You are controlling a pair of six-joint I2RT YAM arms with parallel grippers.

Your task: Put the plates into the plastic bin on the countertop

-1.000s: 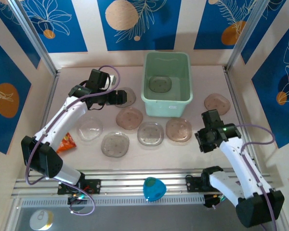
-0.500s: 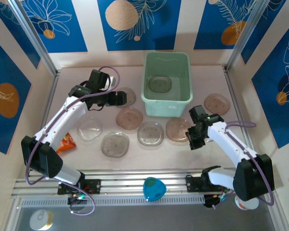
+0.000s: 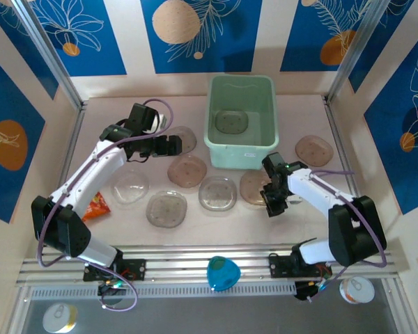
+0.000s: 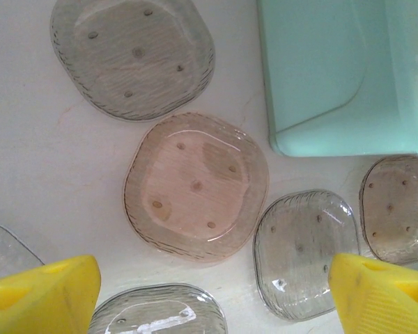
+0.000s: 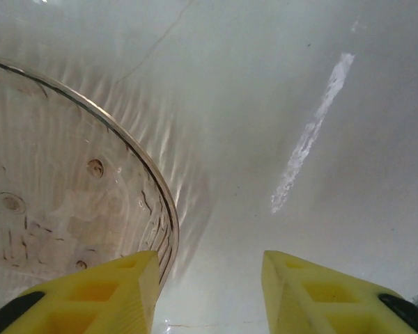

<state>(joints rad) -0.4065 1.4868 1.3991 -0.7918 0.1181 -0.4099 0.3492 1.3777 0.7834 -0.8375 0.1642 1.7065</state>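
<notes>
The mint-green plastic bin stands at the back middle of the countertop with one greyish plate inside. Several translucent plates lie in front of it: pinkish, clear, brownish, grey. Another plate lies far right. My left gripper hovers open over a grey plate; its wrist view has the pinkish plate and the bin's corner below the gripper. My right gripper is open, low at the brownish plate's near edge, one finger against its rim.
An orange packet lies at the left beside a clear plate. Metal rails border the near edge, with a blue object on them. Blue-patterned walls close in the back and sides.
My right arm has moved down and slightly left beside the brownish plate, its jaws widening a little. My left gripper has hardly moved.
</notes>
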